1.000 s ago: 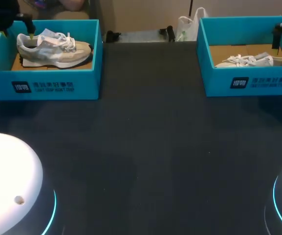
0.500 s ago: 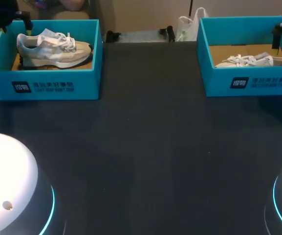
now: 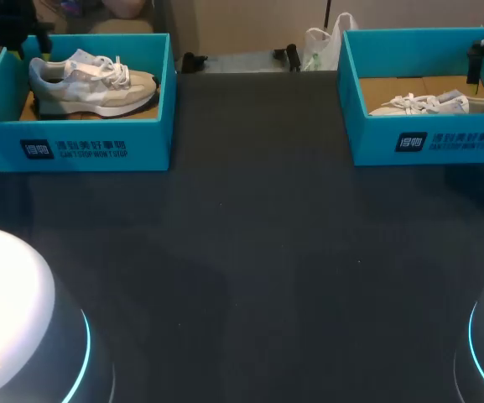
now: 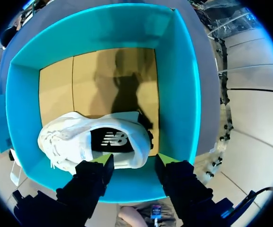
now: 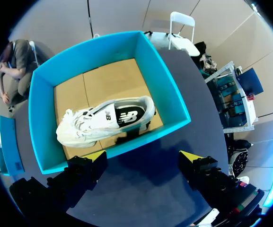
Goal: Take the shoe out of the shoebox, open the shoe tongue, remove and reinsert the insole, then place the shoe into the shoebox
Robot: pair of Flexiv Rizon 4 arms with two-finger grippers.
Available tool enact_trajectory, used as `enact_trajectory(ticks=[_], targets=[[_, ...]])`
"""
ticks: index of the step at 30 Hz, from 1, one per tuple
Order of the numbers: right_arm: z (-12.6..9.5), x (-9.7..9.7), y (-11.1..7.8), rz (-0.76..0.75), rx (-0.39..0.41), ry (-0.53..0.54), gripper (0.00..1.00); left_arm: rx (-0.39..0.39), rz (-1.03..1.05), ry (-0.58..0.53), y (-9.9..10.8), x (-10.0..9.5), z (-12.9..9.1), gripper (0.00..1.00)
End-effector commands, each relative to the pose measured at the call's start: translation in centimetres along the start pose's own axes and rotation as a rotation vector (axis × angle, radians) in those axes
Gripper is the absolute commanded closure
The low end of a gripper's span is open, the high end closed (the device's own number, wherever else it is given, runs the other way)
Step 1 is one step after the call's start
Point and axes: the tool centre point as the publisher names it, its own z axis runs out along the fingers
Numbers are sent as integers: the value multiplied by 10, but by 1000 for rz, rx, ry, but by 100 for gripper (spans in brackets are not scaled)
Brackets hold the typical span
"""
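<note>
Head view: left sneaker (image 3: 91, 84) lies in the far-left shoebox (image 3: 153, 138), right sneaker (image 3: 434, 104) in the far-right shoebox (image 3: 464, 138). Left wrist view: left hand (image 4: 134, 160), partly closed, above the left sneaker's heel. Right wrist view: right hand (image 5: 142, 156), released, with the far-right shoebox ahead.

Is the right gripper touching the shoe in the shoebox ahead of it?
Apart. The right wrist view shows the right gripper open over the table outside the shoebox, its wall lying between the yellow tips and the shoe.
</note>
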Motion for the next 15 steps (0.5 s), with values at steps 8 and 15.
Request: enact_trajectory(ticks=[8, 15], targets=[[0, 0, 0, 0, -1, 2, 0, 34, 21, -17, 7, 6, 14, 55], [0, 0, 0, 0, -1, 2, 0, 55, 34, -25, 4, 9, 25, 55]])
